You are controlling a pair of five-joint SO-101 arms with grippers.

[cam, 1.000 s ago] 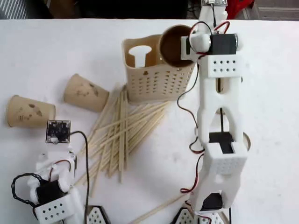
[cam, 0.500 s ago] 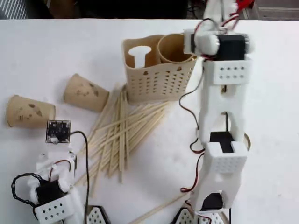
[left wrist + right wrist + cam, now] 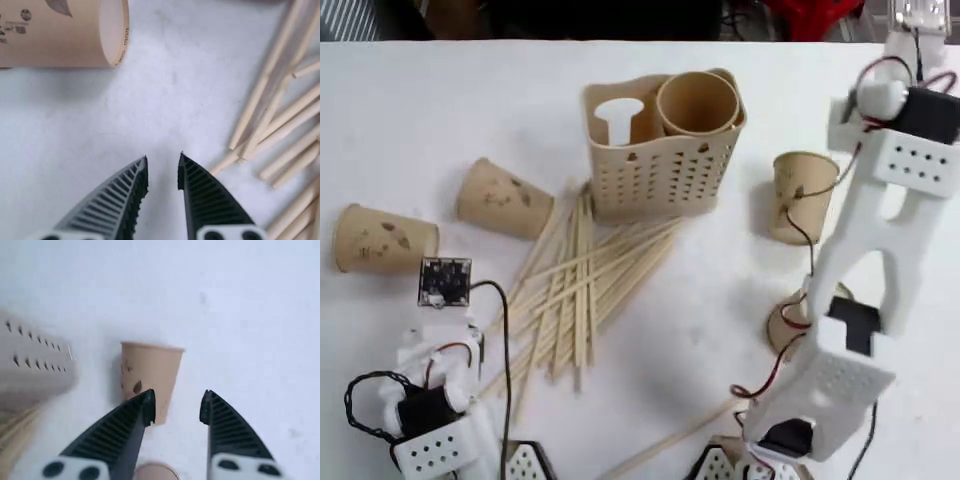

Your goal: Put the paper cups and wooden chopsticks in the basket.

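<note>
White table top [image 3: 420,110] lies under everything. On it stands the basket [image 3: 660,170], cream with little holes. One paper cup [image 3: 698,100] sits inside the basket, open end up. To the right of the basket, a bit apart from it, a cup [image 3: 803,195] is on its side on the table. The right arm [image 3: 880,210] is stretched out past it. The right gripper [image 3: 176,407] hangs above this cup [image 3: 150,367] with its two black fingers apart, holding nothing. A half-hidden cup [image 3: 782,328] peeks out from behind the right arm, nearer the arm's base. The wooden chopsticks [image 3: 580,280] lie in a loose pile in front of the basket, and one stray chopstick [image 3: 665,442] lies alone by the arm bases. Left of the pile a spotted cup [image 3: 505,198] lies on its side, and a far-left cup [image 3: 385,238] lies on its side too. The left gripper [image 3: 162,160] is low over bare table between the far-left cup [image 3: 60,32] and the chopstick ends [image 3: 280,125]. Its fingers are a little apart and it holds nothing.
</note>
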